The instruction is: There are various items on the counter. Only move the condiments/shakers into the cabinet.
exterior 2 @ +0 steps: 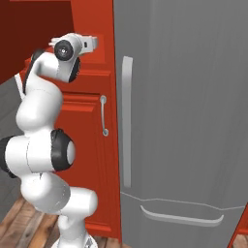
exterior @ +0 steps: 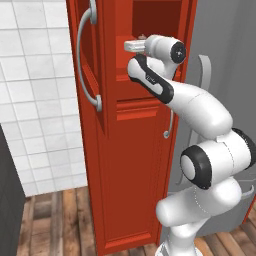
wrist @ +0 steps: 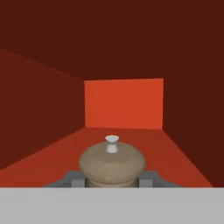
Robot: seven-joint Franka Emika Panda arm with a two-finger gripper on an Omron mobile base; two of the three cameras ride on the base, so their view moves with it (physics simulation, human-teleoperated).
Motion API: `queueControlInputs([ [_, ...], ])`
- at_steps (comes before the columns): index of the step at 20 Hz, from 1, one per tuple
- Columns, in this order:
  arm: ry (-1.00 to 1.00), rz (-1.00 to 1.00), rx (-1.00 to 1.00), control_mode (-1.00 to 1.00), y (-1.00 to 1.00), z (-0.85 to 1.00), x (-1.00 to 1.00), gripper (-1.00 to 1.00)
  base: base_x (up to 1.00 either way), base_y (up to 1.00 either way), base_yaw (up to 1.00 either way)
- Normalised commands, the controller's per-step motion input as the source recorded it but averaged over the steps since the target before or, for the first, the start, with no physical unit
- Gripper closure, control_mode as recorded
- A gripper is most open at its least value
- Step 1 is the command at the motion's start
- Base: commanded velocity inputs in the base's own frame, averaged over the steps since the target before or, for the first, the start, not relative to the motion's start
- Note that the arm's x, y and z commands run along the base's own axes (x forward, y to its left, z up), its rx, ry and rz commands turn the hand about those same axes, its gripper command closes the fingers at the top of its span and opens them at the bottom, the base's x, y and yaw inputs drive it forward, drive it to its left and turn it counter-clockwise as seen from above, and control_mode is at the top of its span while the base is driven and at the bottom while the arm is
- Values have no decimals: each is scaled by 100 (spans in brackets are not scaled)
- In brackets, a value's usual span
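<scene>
Tan shaker (wrist: 112, 162) over the cabinet's red shelf (wrist: 65, 153).

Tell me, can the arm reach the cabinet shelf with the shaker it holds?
Probably yes. The gripper, shut on the tan shaker, is already inside the open cabinet. In the hand view the red shelf ahead lies bare up to the back wall, with nothing in the way.

We see flat, even rendered light and soft focus. Beyond the jaws, the cabinet (wrist: 43, 109) interior is dim; only its back panel glows bright orange. Faint highlights sit on the tan shaker (wrist: 112, 164).
</scene>
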Motion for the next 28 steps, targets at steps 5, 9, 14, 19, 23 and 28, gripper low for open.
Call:
queueControlInputs([
  [5,5,0,-6,-100,0,-41,27,100,0,0,0],
  [9,5,0,-11,-100,0,-48,20,100,0,0,0],
  [14,0,0,-2,-100,0,-10,16,100,0,0,0],
  [19,0,0,0,-100,0,0,2,100,0,0,0],
  [23,0,0,0,-100,0,0,0,-100,0,0,0],
  [28,0,0,0,-100,0,0,-17,-100,0,0,0],
])
